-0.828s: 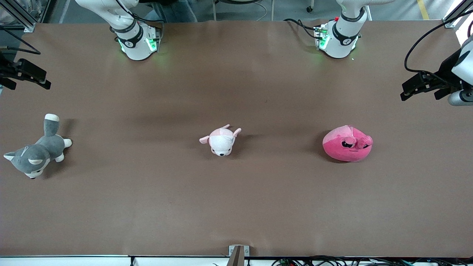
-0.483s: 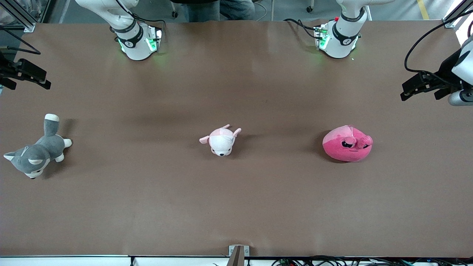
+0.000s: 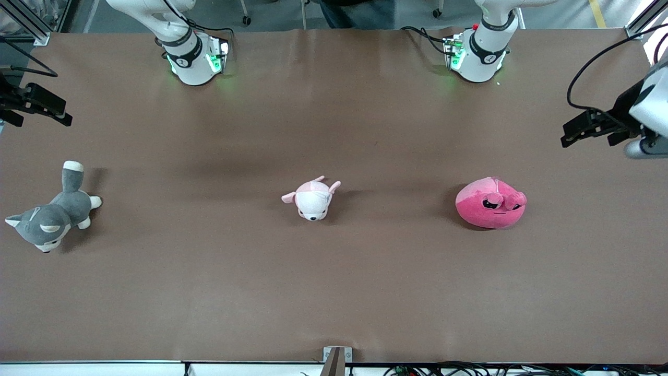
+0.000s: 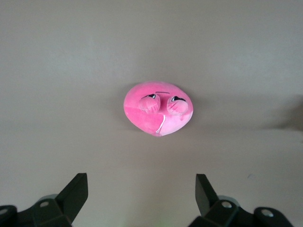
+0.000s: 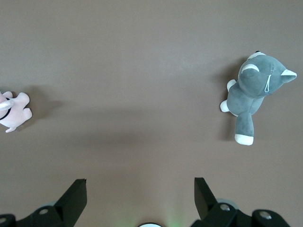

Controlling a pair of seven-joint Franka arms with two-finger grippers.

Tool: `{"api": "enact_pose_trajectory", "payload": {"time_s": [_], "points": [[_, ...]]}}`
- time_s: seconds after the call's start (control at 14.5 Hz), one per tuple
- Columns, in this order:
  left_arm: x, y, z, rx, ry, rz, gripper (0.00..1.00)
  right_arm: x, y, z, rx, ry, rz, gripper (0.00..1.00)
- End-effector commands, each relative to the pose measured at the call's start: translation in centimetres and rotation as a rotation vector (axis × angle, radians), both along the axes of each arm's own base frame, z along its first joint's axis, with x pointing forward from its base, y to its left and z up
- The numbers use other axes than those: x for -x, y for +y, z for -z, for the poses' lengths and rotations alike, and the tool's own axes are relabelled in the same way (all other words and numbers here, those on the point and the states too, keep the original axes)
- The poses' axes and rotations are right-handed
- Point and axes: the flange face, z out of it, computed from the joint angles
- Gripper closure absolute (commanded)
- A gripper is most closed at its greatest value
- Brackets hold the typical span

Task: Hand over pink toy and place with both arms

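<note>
The pink toy [image 3: 490,203], a round hot-pink plush with sleepy eyes, lies on the brown table toward the left arm's end. It also shows in the left wrist view [image 4: 158,108], ahead of the open fingers and apart from them. My left gripper [image 3: 574,130] hangs open and empty in the air at the table's edge at the left arm's end; in its wrist view the left gripper [image 4: 141,189] holds nothing. My right gripper [image 3: 57,112] is open and empty in the air at the right arm's end, and shows the same in its wrist view [image 5: 140,189].
A small white and pale-pink plush animal [image 3: 312,198] lies mid-table, seen partly in the right wrist view [image 5: 12,111]. A grey and white plush dog [image 3: 49,216] lies toward the right arm's end, also in the right wrist view [image 5: 255,92].
My left gripper has shifted slightly toward the table's middle. The toys and the right arm have not moved.
</note>
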Motion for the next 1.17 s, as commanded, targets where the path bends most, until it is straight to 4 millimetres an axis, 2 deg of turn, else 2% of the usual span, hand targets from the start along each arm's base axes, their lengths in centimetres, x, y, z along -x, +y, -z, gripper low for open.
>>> {"api": "enact_pose_trajectory", "payload": {"time_s": [0.0, 0.07, 0.34, 0.62, 0.9, 1.1], "points": [[-1.4, 0.1, 2.1, 0.007, 0.045, 0.019, 0.0, 0.9, -0.1, -0.1, -0.012, -0.002, -0.008, 0.0], [-2.1, 0.3, 3.9, 0.008, 0.076, 0.016, 0.0, 0.9, -0.1, -0.1, -0.01, -0.002, -0.008, 0.0], [-3.4, 0.0, 7.5, -0.004, 0.133, 0.012, 0.0, 0.9, -0.1, -0.1, -0.01, -0.002, -0.008, 0.0], [-5.9, 0.2, 13.4, -0.001, 0.166, 0.001, 0.0, 0.9, -0.2, -0.2, -0.01, -0.002, -0.006, 0.0], [-7.6, 0.6, 18.5, 0.002, 0.187, -0.006, 0.0, 0.9, -0.2, -0.2, -0.01, -0.002, -0.006, 0.0], [-8.5, 1.0, 21.1, -0.004, 0.188, -0.01, 0.0, 0.9, -0.2, -0.2, -0.01, -0.002, -0.006, 0.0]]}}
